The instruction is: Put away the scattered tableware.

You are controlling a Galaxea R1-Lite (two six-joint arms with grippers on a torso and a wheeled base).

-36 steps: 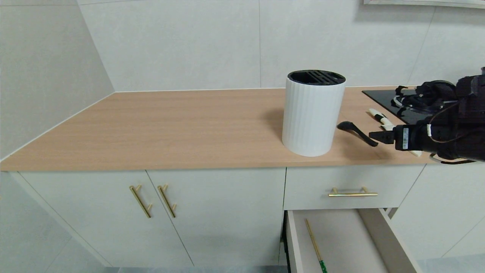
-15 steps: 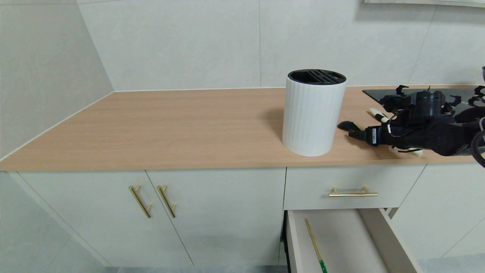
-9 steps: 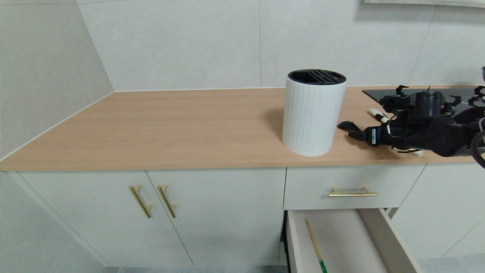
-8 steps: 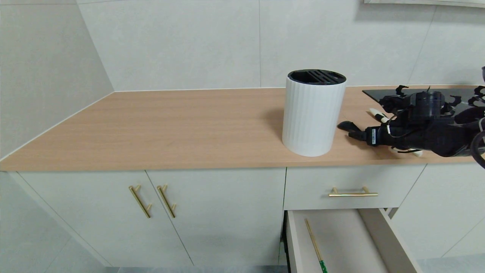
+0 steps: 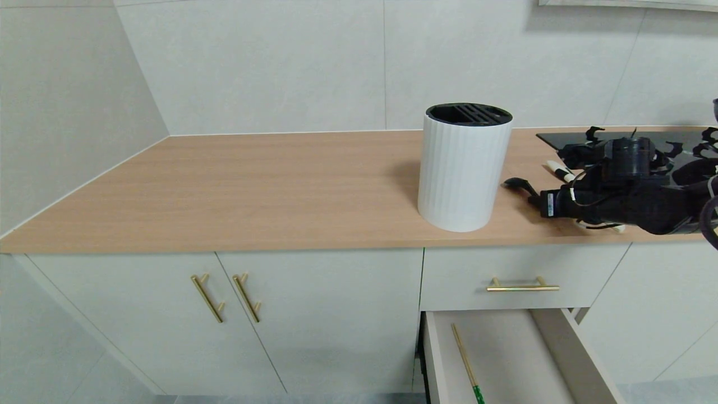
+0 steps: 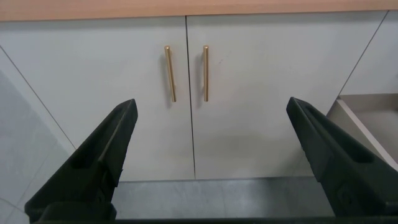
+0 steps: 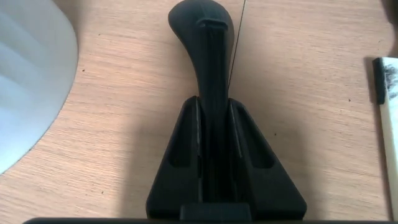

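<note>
Right gripper (image 5: 543, 200) clenched on black utensil handle (image 5: 517, 183) beside white slotted holder (image 5: 463, 168); pick-up under way, lift and careful slotting likely next.

A long wooden counter (image 5: 252, 185) runs along the tiled wall. Toward its right end a white ribbed holder (image 5: 461, 168) with a black slotted top stands upright near the front edge. Just to the right of it is a black handle (image 5: 517, 183), though whether it rests on the wood or sits slightly off it is hard to tell. Farther right a white-handled utensil (image 5: 558, 168) lies flat, beside a black cooktop (image 5: 566, 141) at the back corner.
</note>
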